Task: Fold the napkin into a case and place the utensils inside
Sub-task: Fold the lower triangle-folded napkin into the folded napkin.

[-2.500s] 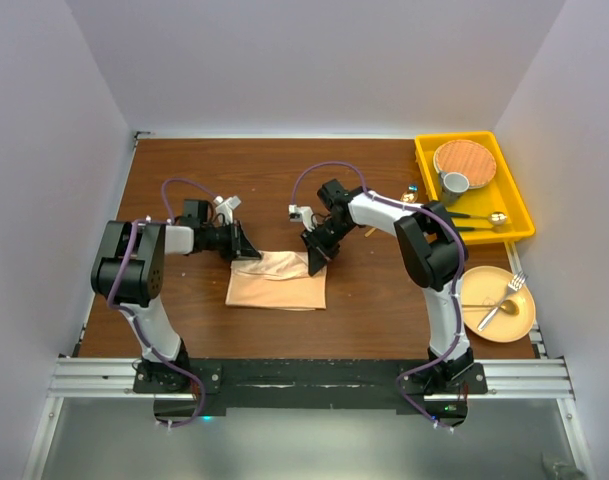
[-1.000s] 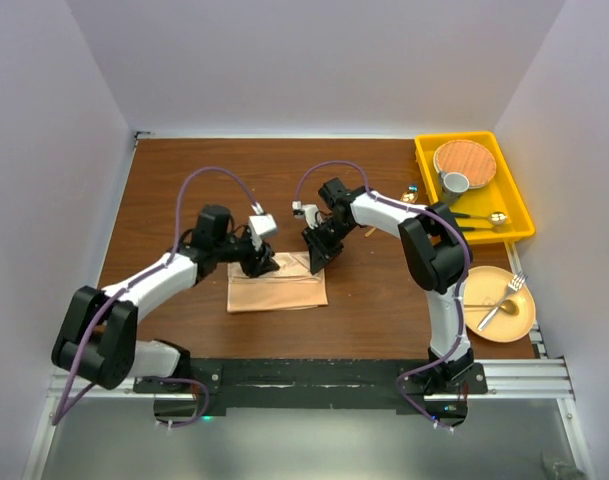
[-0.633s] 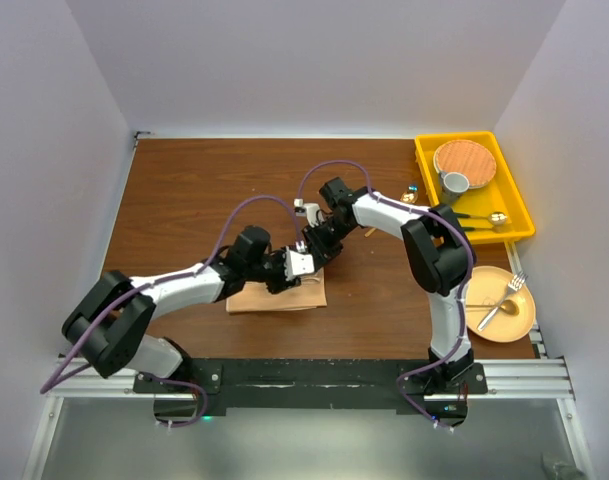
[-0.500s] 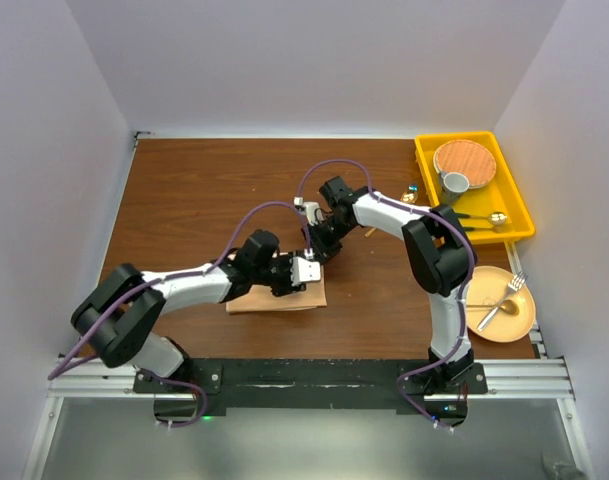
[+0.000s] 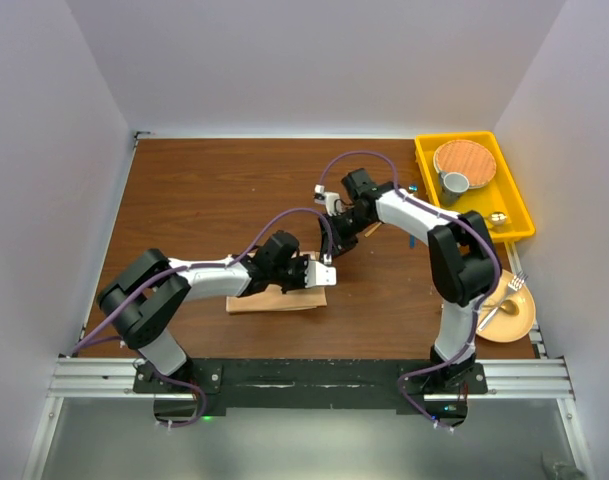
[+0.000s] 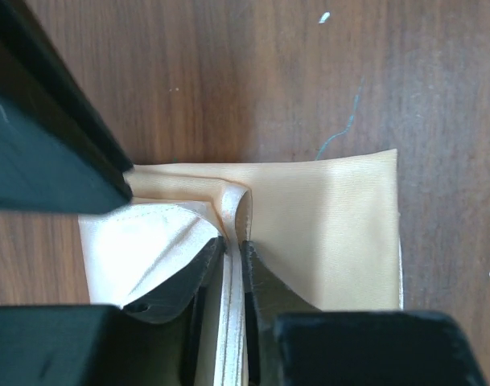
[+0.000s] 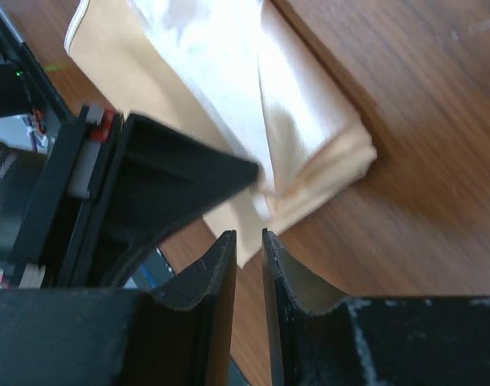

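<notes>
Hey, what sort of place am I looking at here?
Likely a robotics lab test cell: a left arm and right arm bolted to a metal rail, a wooden table between white walls, and a yellow bin of tableware.

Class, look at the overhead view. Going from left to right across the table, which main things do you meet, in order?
napkin → left gripper, its fingers on the cloth → yellow tray. The right gripper and the round plate are left out, as they overlap others sideways.
</notes>
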Robot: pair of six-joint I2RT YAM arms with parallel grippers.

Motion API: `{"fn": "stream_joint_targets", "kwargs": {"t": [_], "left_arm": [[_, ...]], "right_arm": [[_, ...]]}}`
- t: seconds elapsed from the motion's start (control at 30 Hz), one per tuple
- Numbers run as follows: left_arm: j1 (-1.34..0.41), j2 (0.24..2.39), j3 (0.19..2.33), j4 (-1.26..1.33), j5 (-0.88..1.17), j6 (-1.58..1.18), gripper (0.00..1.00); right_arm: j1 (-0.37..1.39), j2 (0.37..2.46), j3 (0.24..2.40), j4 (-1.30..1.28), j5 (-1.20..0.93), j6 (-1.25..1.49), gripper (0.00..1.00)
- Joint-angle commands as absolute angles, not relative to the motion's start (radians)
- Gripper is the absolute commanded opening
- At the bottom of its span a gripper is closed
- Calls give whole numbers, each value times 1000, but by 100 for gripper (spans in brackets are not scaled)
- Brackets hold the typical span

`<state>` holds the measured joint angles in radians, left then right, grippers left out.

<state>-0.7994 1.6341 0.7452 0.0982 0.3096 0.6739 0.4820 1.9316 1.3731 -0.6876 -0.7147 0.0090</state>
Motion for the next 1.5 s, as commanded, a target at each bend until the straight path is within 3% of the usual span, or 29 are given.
{"fn": "stream_joint_targets", "kwargs": {"t": [0.0, 0.33, 0.7, 1.07, 1.47], "left_arm": [[-804, 1632, 778, 115, 281, 680, 15], [-802, 1640, 782, 123, 267, 652, 7], [-802, 1697, 861, 126, 253, 577, 0], [-802, 1657, 827, 60, 330, 641, 0], [-802, 1672, 828, 29, 357, 647, 3]], "right_arm": [[483, 1885, 1277, -664, -729, 44, 25], [483, 1940, 1197, -548, -712, 123, 28], [483, 1990, 1169, -515, -709, 158, 18], [483, 1983, 1186, -529, -715, 155, 17], [469, 1879, 1262, -551, -741, 169, 32]]}}
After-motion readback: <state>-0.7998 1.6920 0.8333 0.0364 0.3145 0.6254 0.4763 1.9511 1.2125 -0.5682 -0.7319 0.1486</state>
